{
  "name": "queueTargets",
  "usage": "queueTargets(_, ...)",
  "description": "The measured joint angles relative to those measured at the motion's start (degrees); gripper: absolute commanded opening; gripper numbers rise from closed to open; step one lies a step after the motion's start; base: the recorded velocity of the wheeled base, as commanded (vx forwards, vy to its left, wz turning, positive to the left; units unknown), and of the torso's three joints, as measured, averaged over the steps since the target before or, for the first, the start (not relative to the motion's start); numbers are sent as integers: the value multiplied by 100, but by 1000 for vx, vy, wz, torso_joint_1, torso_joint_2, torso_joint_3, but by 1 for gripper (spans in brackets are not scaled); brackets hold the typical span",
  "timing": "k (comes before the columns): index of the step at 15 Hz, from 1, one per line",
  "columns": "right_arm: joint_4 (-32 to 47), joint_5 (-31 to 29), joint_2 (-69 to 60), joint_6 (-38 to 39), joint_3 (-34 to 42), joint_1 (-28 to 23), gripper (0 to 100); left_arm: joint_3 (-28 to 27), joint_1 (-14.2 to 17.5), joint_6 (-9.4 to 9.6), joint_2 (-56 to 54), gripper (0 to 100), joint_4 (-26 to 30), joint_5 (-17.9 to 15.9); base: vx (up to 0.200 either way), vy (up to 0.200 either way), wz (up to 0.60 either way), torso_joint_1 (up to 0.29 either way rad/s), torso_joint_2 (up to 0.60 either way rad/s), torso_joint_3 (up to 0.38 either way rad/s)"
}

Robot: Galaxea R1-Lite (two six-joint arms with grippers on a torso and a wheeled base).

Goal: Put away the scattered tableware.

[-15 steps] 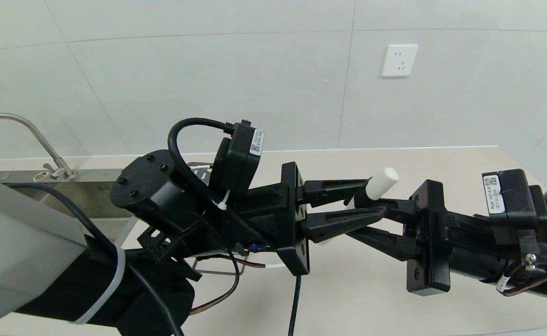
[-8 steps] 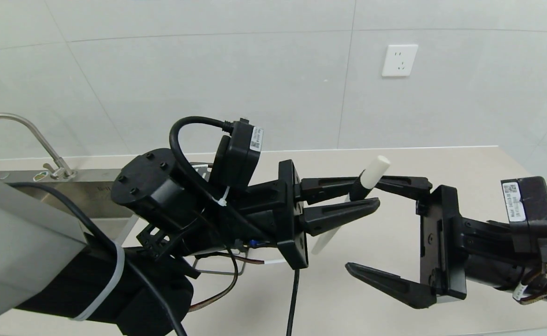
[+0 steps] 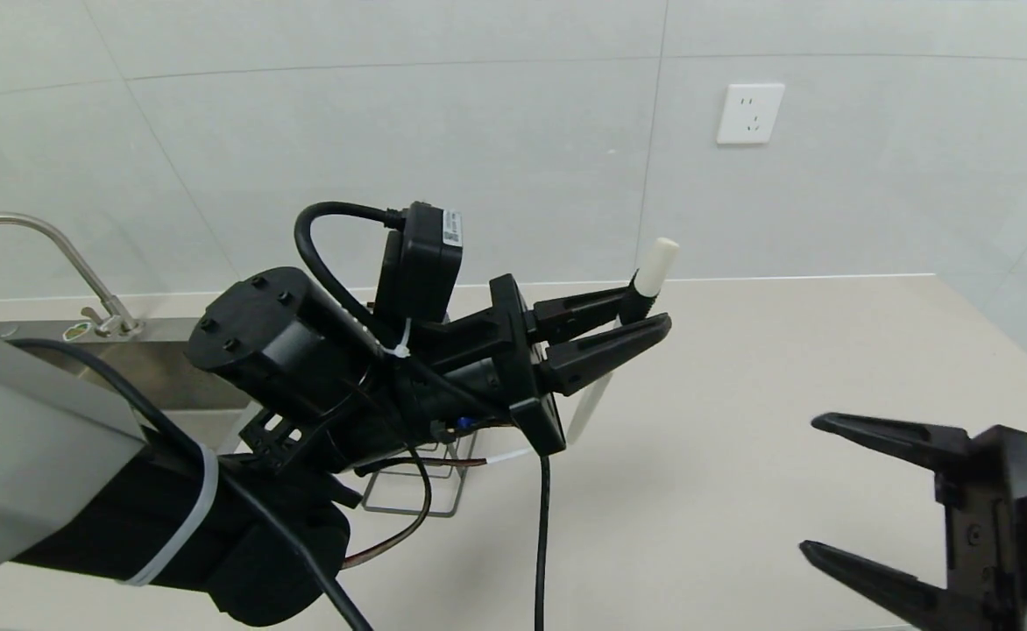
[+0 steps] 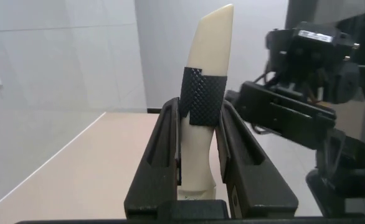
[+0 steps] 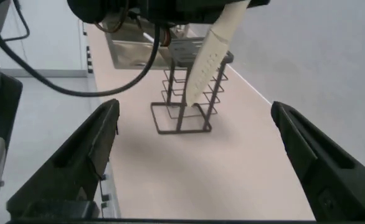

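A white knife (image 3: 658,261) with a black band on its handle is clamped in my left gripper (image 3: 649,311), which is shut on it above the counter. The handle points up and the serrated blade (image 3: 588,407) hangs down behind the fingers. The left wrist view has the knife (image 4: 207,74) standing between the pads of my left gripper (image 4: 200,104). My right gripper (image 3: 810,486) is open at the lower right, apart from the knife. Between the fingers of my right gripper (image 5: 195,109) the blade (image 5: 210,56) shows farther off, above a wire rack (image 5: 170,127).
The wire rack (image 3: 413,491) stands on the beige counter (image 3: 741,368) under my left arm. A steel sink (image 3: 128,350) with a curved faucet (image 3: 31,232) is at the left. A tiled wall with a socket (image 3: 750,112) rises behind.
My right gripper let go of the knife handle, opened and drew back to the lower right. My left gripper kept the knife and moved left, tilting it more upright.
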Motion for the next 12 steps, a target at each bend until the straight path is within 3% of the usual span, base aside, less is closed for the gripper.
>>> queueTargets(3,84,-35,-979,90,457,-817,0,-50,38,105,-57,0,4,299,0,0,0,0,0,0)
queueTargets(7,649,-510,-2630,432,603,-1703,0,-63,295,104,-218,0,-2,479,0,0,0,0,0,0)
queueTargets(9,1469,-701,-3583,501,614,-1853,0,-44,366,115,-291,0,-5,479,0,0,0,0,0,0)
queueTargets(12,3402,-931,-5208,547,629,-1977,0,-44,385,118,-334,0,0,477,0,0,0,0,0,0)
